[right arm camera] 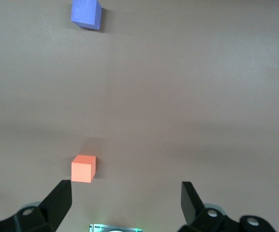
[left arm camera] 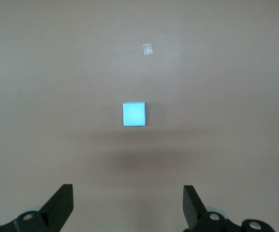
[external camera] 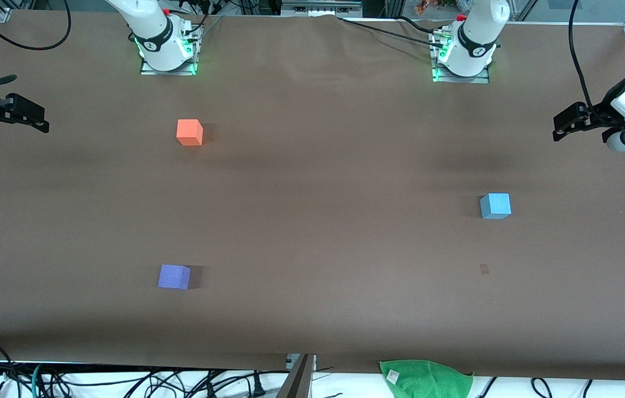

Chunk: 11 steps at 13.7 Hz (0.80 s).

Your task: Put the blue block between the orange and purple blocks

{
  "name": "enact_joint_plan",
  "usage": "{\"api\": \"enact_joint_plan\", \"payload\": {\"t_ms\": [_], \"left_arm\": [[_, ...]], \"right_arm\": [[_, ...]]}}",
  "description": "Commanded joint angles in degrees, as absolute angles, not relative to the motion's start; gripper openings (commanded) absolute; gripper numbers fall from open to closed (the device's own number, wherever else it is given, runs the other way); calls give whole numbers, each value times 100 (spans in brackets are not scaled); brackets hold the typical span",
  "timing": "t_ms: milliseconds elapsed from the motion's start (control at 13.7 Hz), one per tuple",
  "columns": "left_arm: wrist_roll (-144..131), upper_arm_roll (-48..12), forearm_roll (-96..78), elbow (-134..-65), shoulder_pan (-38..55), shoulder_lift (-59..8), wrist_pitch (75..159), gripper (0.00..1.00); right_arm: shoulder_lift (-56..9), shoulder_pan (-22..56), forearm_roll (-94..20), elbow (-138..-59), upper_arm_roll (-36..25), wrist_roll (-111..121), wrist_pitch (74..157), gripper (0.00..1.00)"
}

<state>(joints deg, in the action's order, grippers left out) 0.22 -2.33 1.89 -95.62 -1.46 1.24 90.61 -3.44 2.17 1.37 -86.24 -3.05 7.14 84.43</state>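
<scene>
The blue block (external camera: 495, 205) sits on the brown table toward the left arm's end; it also shows in the left wrist view (left arm camera: 134, 114). The orange block (external camera: 189, 132) and the purple block (external camera: 174, 277) sit toward the right arm's end, the purple one nearer the front camera, with a wide bare gap between them. Both show in the right wrist view, orange (right arm camera: 83, 168) and purple (right arm camera: 86, 13). My left gripper (external camera: 563, 124) (left arm camera: 128, 191) is open and empty, up in the air at the left arm's end. My right gripper (external camera: 41, 119) (right arm camera: 126, 188) is open and empty at the right arm's end.
A green cloth (external camera: 425, 378) lies at the table's front edge. A small tape mark (external camera: 483, 269) (left arm camera: 148, 49) is on the table nearer the front camera than the blue block. The arm bases (external camera: 167, 52) (external camera: 462, 61) stand along the back edge.
</scene>
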Motion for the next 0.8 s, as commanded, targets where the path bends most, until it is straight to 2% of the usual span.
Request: {"api": "enact_joint_plan", "payload": {"t_ms": [0, 728], "left_arm": [[158, -229, 149, -9316, -176, -35, 8781, 100], [114, -220, 88, -9264, -220, -324, 8780, 100]], "right_arm": [[-352, 193, 141, -8578, -281, 782, 8455, 100], [-352, 185, 132, -8578, -281, 782, 8455, 100]]}}
